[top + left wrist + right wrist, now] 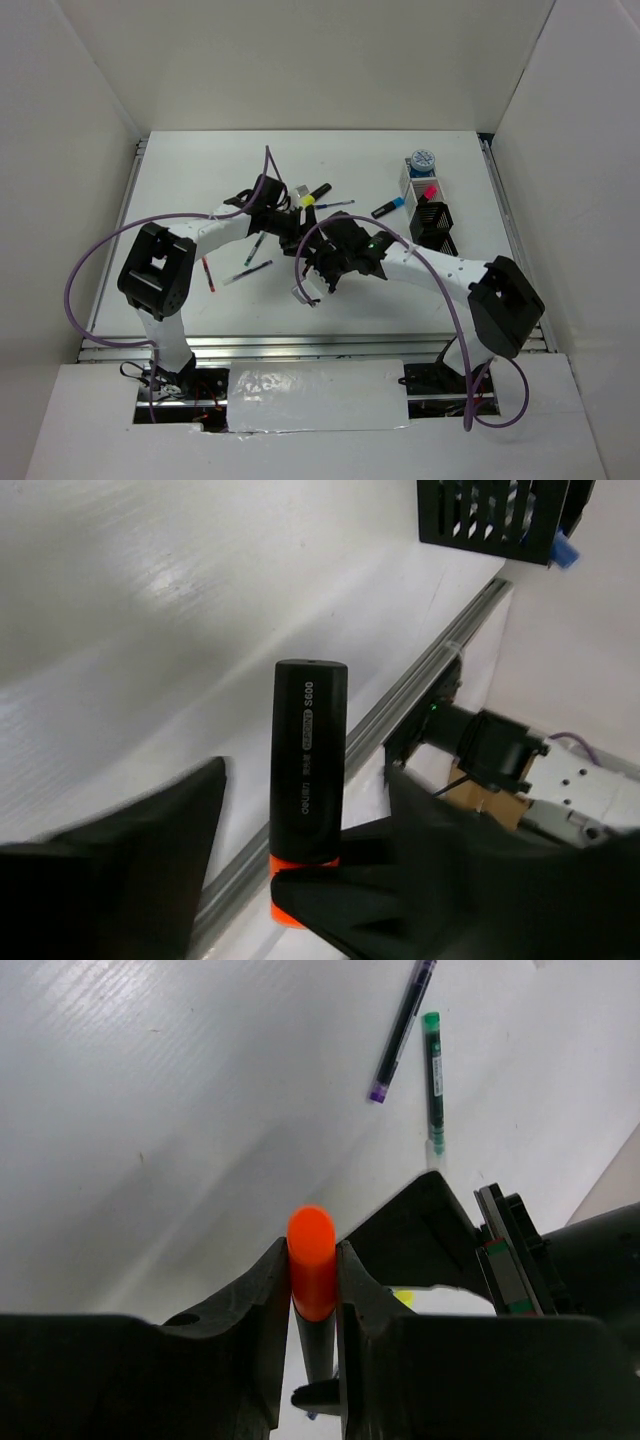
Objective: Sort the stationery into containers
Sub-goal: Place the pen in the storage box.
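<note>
My right gripper is shut on the orange cap of a black highlighter and holds it above the table. In the left wrist view the same highlighter stands between the spread fingers of my left gripper, which is open, with a clear gap on its left side. The two grippers, left and right, meet mid-table. A yellow-capped highlighter, a blue-capped one and thin pens lie on the table. The white bin holds a tape roll.
A pink-capped highlighter sits in the bin in front of the one with the tape roll, and black bins follow in the row at the right. A red pen lies at the left. A purple pen and a green pen lie beyond the right gripper. White walls enclose the table.
</note>
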Controlling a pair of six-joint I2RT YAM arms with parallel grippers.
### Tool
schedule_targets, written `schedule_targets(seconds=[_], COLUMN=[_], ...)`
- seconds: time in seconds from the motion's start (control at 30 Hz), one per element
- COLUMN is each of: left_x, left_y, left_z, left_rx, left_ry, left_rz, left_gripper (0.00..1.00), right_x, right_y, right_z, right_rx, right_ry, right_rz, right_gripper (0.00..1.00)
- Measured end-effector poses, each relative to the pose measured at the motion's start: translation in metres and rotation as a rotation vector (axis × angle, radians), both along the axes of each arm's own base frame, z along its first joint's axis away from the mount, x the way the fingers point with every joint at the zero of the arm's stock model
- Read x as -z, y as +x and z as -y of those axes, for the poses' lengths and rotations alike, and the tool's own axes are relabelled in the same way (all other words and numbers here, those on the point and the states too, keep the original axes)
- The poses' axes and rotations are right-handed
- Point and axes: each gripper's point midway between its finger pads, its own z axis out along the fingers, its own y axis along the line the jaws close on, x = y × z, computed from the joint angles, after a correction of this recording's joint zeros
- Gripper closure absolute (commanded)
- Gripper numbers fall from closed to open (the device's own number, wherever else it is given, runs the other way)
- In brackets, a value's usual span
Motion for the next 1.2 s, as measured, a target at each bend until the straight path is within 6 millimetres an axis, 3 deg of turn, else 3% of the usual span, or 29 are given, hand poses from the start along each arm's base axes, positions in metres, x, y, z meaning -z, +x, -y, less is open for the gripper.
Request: schedule_targets(seconds=[0.1,0.2,0.33,0.43,0.53,0.6,0.67,0.73,0.87,1.0,1.07,1.2], left_x=[0.001,-0.011,-0.055,-0.093,-0.117,-0.120,-0.116,-0.112,-0.109,-0.105,-0.103,-0.087], left_y=[0.002,0.018,0.069,0.113,0.144,0.156,0.160,0.160,0.144,0.140,0.151,0.168], left_z=[-0.001,-0.004,-0.013,-0.042,-0.082,-0.103,-0.111,-0.101,-0.049,-0.006,-0.001,-0.013], left_rx=[-0.008,-0.022,-0.084,-0.188,-0.306,-0.365,-0.364,-0.315,-0.125,0.001,0.008,-0.001], left_ry=[0.015,0.039,0.055,0.065,0.081,0.099,0.152,0.216,0.311,0.358,0.381,0.434], left_rz=[0.007,0.064,0.258,0.392,0.484,0.523,0.578,0.655,0.841,0.936,0.958,0.950], left_gripper=[0.01,0.01,0.01,0.01,0.01,0.01,0.01,0.01,0.06,0.11,0.12,0.12], right_x=[-0.003,-0.012,-0.042,-0.074,-0.116,-0.135,-0.151,-0.164,-0.172,-0.163,-0.158,-0.149], right_y=[0.001,-0.001,0.001,0.016,0.057,0.084,0.114,0.140,0.177,0.200,0.208,0.220], right_z=[0.000,0.007,0.025,0.047,0.097,0.129,0.163,0.195,0.250,0.278,0.284,0.296], right_rx=[0.018,0.062,0.176,0.325,0.581,0.753,0.921,1.049,1.229,1.331,1.357,1.398], right_ry=[0.018,0.055,0.168,0.307,0.520,0.661,0.800,0.929,1.115,1.205,1.230,1.277], right_rz=[0.006,-0.006,-0.064,-0.136,-0.212,-0.283,-0.360,-0.416,-0.495,-0.556,-0.580,-0.632], right_gripper=[1.00,1.00,1.00,1.00,1.00,1.00,1.00,1.00,1.00,1.00,1.00,1.00])
